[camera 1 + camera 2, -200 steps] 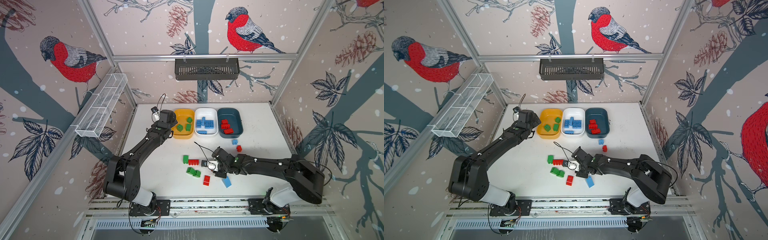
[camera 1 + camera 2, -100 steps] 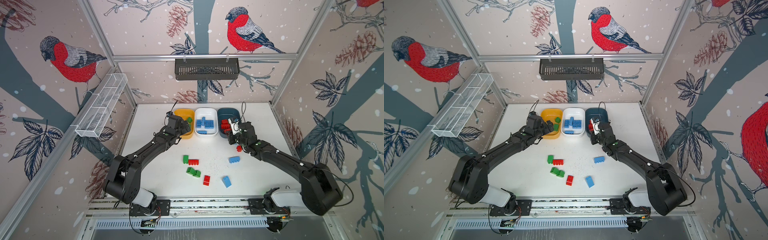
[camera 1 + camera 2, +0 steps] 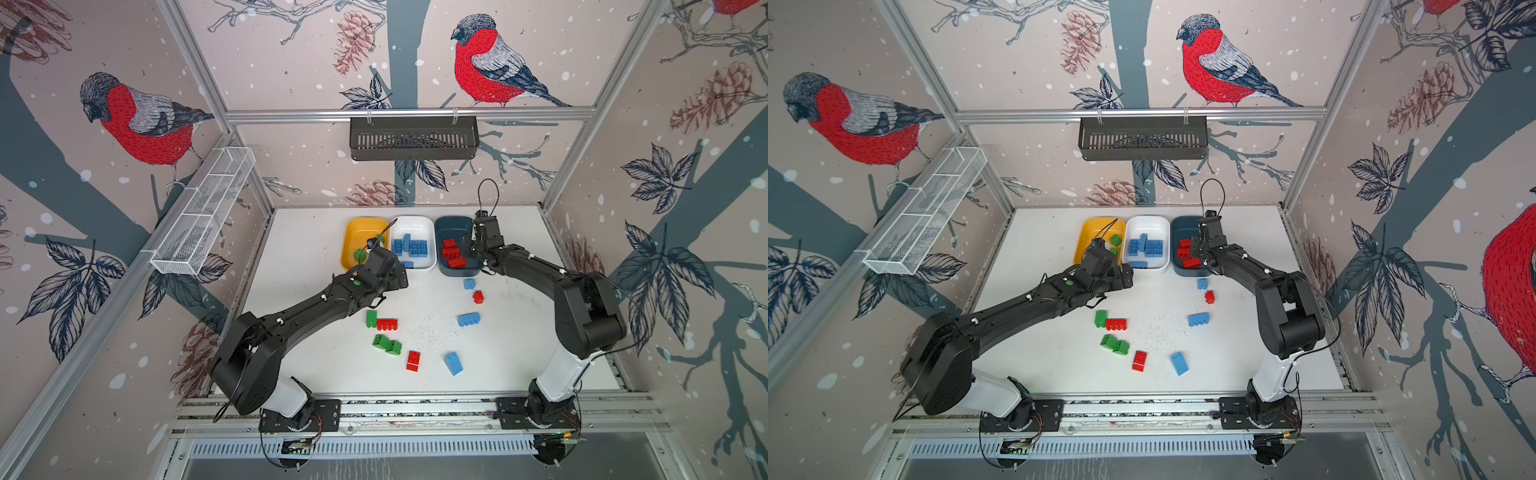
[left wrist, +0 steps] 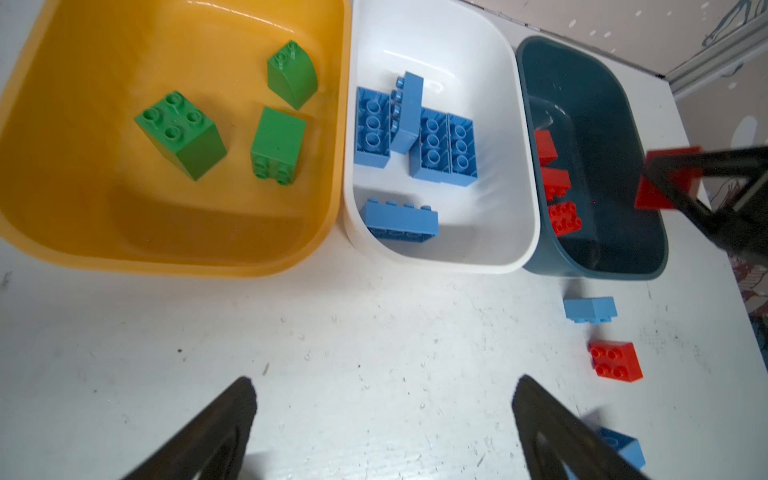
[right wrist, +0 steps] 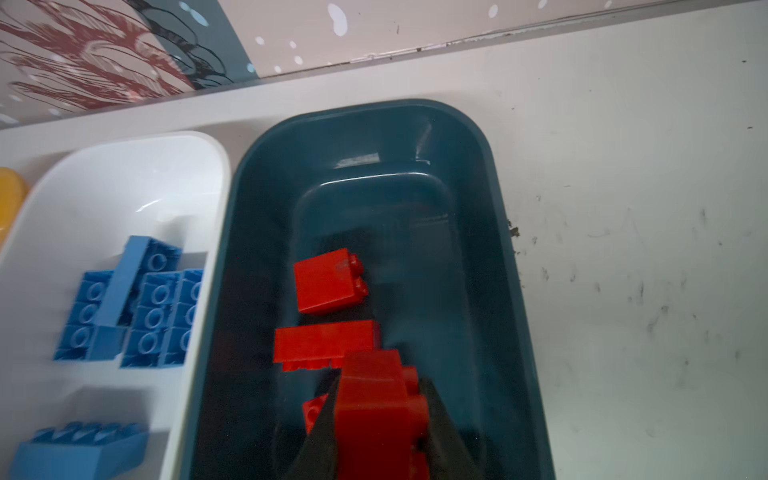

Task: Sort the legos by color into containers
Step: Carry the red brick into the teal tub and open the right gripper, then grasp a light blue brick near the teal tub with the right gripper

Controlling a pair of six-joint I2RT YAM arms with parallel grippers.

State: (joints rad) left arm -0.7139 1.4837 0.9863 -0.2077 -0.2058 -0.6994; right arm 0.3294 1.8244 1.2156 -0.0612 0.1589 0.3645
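Three shallow plastic tubs sit together: yellow tub [image 4: 174, 259] with green bricks [image 4: 183, 137], white tub [image 4: 440, 262] with blue bricks [image 4: 440, 149], dark teal tub [image 4: 582, 272] with red bricks [image 4: 563, 216]. Right hand [image 5: 380, 419] grips one chunky red brick [image 5: 374, 395] over it. Left hand [image 4: 384, 384] hangs open above the white surface [image 4: 374, 324].

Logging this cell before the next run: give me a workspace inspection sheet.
Surface: white table, dark specks.
Job's things: green bricks in yellow tub, blue bricks in white tub, red bricks in teal tub; nine loose bricks on table.
Clutter: nothing seen.
Left end effector: open, empty.
Right end effector: shut on red brick over teal tub.
Cables: black loop at right wrist, thin lead at left wrist.
Surroundings: black slotted basket, white wire-mesh basket.
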